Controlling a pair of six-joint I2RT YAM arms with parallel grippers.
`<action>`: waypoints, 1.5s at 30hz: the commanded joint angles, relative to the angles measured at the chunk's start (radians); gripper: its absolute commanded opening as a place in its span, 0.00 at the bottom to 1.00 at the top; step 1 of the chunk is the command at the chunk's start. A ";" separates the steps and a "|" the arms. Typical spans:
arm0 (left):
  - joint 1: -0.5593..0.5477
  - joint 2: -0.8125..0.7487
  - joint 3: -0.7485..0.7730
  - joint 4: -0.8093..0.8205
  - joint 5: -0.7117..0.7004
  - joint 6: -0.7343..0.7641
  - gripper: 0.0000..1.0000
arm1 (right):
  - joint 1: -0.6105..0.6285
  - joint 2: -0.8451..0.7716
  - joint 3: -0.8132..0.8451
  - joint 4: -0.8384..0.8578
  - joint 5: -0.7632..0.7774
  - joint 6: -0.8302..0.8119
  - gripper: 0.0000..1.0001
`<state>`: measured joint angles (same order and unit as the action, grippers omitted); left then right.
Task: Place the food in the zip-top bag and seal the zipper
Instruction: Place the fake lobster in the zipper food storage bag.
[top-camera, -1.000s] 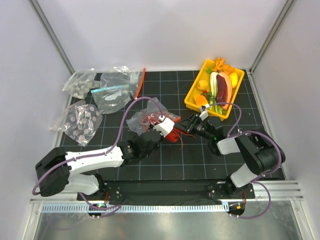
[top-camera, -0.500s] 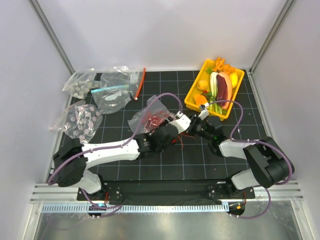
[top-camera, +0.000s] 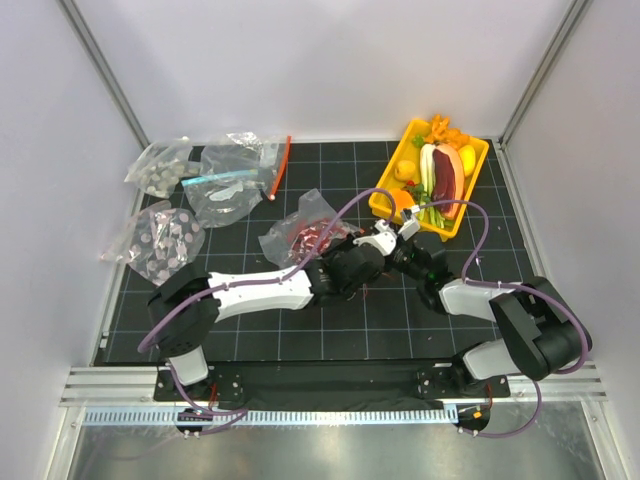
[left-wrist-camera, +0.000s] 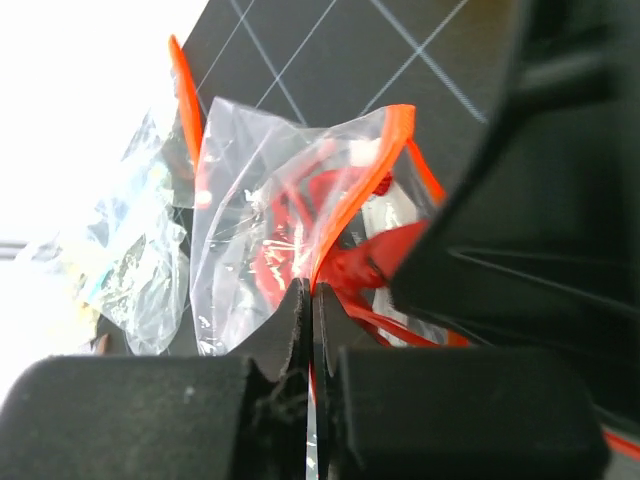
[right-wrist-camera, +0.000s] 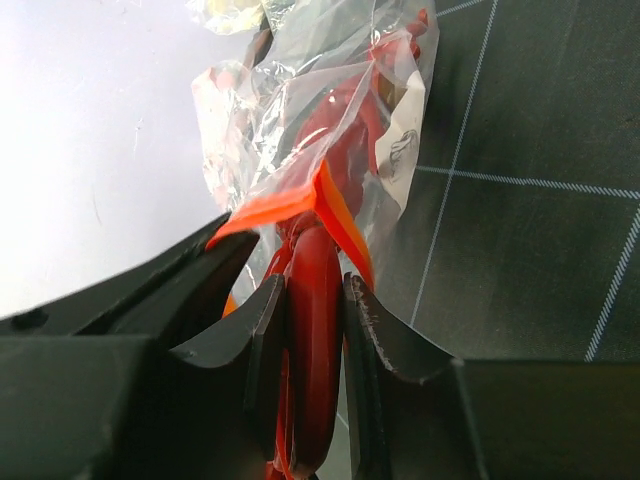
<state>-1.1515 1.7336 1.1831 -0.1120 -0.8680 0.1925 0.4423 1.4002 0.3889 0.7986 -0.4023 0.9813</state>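
The clear zip-top bag (top-camera: 298, 222) lies crumpled at mid-table with the red lobster (top-camera: 316, 242) partly inside. My left gripper (top-camera: 372, 248) is shut on the bag's mouth edge. In the left wrist view the jaws (left-wrist-camera: 308, 290) pinch the red-orange zipper (left-wrist-camera: 352, 196) and the clear film (left-wrist-camera: 240, 190). My right gripper (top-camera: 396, 250) sits right beside it. In the right wrist view it (right-wrist-camera: 315, 292) is shut on a glossy red part of the lobster (right-wrist-camera: 316, 330) that pokes out of the bag mouth (right-wrist-camera: 290, 205). Yellow and orange fruit pieces (top-camera: 404, 172) lie in the yellow tray.
The yellow tray (top-camera: 383, 186) at the back right also holds a dark red-purple slab (top-camera: 449, 170) and a leek (top-camera: 428, 166). Bags of grey discs (top-camera: 160, 246) and a blue-strip bag (top-camera: 230, 186) lie at the back left. The two grippers nearly touch.
My left arm has stretched to the right, and its gripper has moved along the bag mouth until it is beside the right gripper. The right gripper has barely moved.
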 joint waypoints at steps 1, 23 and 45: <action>0.039 0.000 0.035 0.021 -0.059 0.012 0.00 | 0.006 -0.036 0.018 0.045 0.017 -0.016 0.01; 0.035 -0.265 -0.362 0.560 0.300 0.216 0.00 | 0.053 0.034 0.102 0.059 -0.139 0.073 0.01; 0.026 -0.508 -0.508 0.609 0.676 0.021 0.00 | 0.202 -0.040 0.171 -0.249 0.144 -0.207 0.01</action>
<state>-1.1191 1.2800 0.6781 0.3958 -0.2871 0.2523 0.6167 1.3682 0.5171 0.5667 -0.3435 0.8536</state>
